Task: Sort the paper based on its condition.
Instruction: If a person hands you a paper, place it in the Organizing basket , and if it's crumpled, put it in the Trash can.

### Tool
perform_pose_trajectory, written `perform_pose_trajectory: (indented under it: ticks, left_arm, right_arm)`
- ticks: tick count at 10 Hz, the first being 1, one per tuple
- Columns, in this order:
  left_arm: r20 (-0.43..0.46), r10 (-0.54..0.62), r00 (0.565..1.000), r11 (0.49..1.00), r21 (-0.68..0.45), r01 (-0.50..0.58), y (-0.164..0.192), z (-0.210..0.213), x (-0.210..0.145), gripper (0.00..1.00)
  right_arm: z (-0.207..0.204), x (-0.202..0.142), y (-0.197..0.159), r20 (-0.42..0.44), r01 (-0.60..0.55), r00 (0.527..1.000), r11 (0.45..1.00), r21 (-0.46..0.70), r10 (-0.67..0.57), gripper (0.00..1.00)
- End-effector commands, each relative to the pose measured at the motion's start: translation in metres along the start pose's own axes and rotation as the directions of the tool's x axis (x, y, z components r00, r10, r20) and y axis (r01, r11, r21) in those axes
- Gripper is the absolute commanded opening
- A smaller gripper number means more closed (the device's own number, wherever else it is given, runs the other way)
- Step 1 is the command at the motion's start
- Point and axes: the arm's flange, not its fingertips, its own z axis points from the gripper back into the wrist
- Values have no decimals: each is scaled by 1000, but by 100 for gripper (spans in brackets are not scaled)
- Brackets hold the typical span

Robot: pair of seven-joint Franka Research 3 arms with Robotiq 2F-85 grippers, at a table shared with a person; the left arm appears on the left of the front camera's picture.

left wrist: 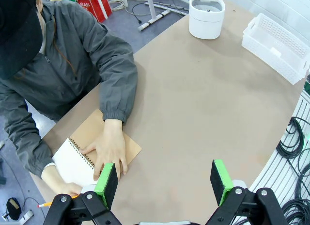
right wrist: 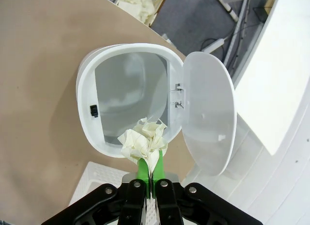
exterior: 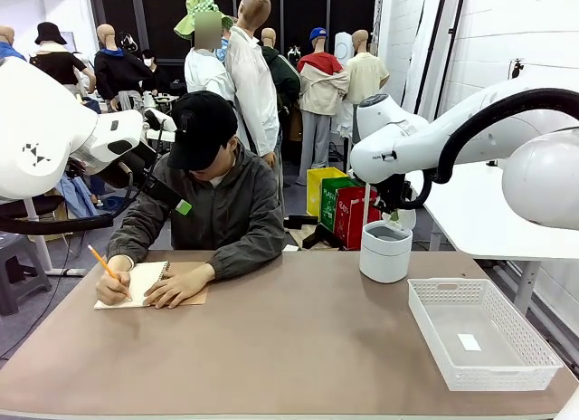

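White rounded left arm (exterior: 45, 130), black triangle marking (exterior: 36, 154), black left tool (left wrist: 163, 180), green pads (left wrist: 107, 179)

front across table (exterior: 298, 348), wrists looking down (bin (exterior: 385, 252) shared)

Check the top of your left wrist view: the red bin (left wrist: 92, 2) carries white lettering, and you can read GLASS on it. Over in the front view, the green bin (exterior: 333, 201) beside the yellow one carries white words too, too small to read. The left arm (exterior: 36, 121) carries a black triangle mark, no letters.
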Motion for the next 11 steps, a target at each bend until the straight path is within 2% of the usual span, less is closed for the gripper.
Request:
perform_pose_trajectory:
  ticks: [1,6,7,11]
  left_arm:
    - [-2,3,1000,1000,-5,-3,2,1,1,100]
    - [-2,3,1000,1000,-5,-3,2,1,1,100]
    - [-2,3,1000,1000,-5,-3,2,1,1,100]
    - [-2,3,1000,1000,-5,-3,2,1,1,100]
  right_arm:
    - [-1,9,-4,-17,-23,1000,1000,-11,23,0]
    - [-3,13,-4,6,-27,1000,1000,15,27,97]
    - [-3,13,-3,6,-27,1000,999,17,27,100]
    - [4,11,0,4,-28,1000,999,29,28,100]
